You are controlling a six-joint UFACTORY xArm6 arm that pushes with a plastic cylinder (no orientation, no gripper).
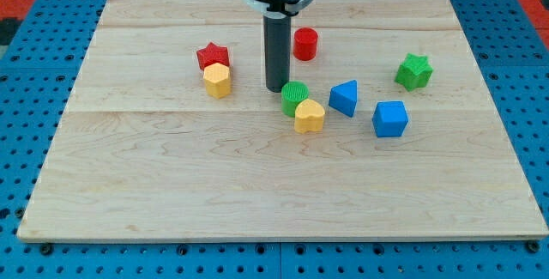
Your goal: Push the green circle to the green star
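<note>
The green circle [294, 96] stands near the board's middle, touching the yellow heart [310, 116] just below and to its right. The green star [414, 71] sits at the view's right, well apart from the circle. My tip [276, 87] is at the end of the dark rod, just left of the green circle and very close to it; whether it touches is unclear. Between the circle and the star lies the blue triangle [344, 98].
A blue cube [390, 118] sits below and left of the star. A red cylinder [305, 44] stands right of the rod. A red star [213, 56] and a yellow hexagon [218, 80] touch at the left. The wooden board [257, 193] lies on blue pegboard.
</note>
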